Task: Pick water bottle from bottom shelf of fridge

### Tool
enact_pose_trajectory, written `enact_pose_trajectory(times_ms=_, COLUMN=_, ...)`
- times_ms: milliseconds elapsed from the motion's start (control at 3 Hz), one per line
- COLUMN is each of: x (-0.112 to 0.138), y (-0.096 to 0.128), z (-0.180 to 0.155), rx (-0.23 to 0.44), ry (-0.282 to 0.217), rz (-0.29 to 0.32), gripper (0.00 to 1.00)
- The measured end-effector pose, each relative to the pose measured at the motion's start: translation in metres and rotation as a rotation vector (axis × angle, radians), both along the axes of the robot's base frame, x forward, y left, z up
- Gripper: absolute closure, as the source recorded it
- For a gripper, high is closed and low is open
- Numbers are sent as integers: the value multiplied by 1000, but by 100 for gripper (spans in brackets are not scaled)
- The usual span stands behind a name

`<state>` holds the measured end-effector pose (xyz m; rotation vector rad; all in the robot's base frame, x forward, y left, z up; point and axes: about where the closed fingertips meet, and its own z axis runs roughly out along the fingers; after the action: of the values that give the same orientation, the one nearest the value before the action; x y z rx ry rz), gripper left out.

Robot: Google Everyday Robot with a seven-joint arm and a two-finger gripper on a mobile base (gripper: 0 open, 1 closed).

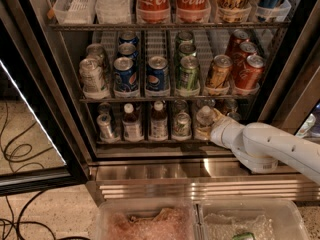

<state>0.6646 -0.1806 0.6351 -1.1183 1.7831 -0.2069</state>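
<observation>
White arm (272, 146) reaches into the fridge (165, 173); its gripper (212, 126) touches the water bottle (204, 115) on the bottom shelf (150, 141); whether it grips, I cannot tell.

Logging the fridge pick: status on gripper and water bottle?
Gripper inside fridge, right end of bottom shelf, against water bottle. Water bottle upright on shelf, not yet lifted. Slim silver can close on its left.

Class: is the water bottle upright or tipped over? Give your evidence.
Upright: the water bottle stands cap-up on the bottom shelf, with the gripper at its right side.
</observation>
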Motion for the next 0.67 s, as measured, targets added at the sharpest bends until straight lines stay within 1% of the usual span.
enact_pose_trajectory(times_ms=667, x=0, y=0, z=4, rx=0, ry=0, rz=0, gripper=100)
